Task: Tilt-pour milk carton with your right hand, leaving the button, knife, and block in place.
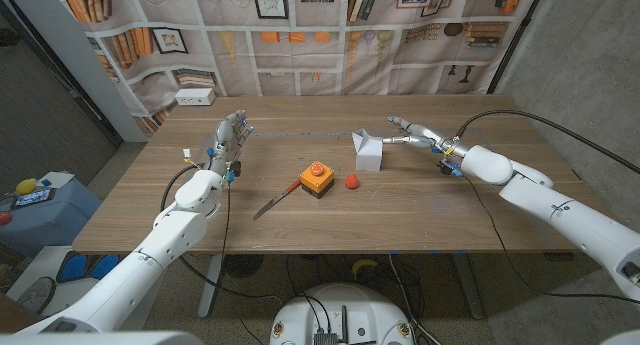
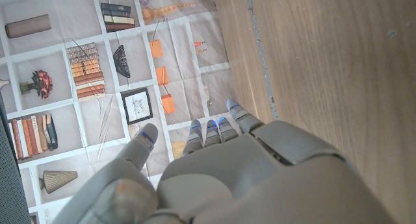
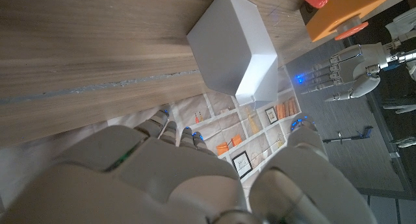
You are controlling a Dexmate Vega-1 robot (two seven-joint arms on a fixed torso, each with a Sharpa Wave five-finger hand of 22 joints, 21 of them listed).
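Observation:
The white milk carton (image 1: 367, 150) stands upright right of the table's middle and appears close up in the right wrist view (image 3: 231, 45). My right hand (image 1: 415, 135) reaches toward its right side with fingers apart and nothing held; a small gap separates the fingertips (image 3: 174, 128) from the carton. The orange box with the red button (image 1: 317, 178) sits mid-table. A small red block (image 1: 352, 181) lies between it and the carton. The knife (image 1: 275, 199), red-handled, lies left of the button. My left hand (image 1: 232, 137) stands open at the far left, well away from them.
A printed bookshelf backdrop (image 1: 330, 35) hangs behind the far table edge. A white box (image 1: 194, 96) sits on the table's back left corner. Black cables (image 1: 520, 120) loop around my right arm. Bare wood (image 1: 440, 210) spreads in front of the carton and block.

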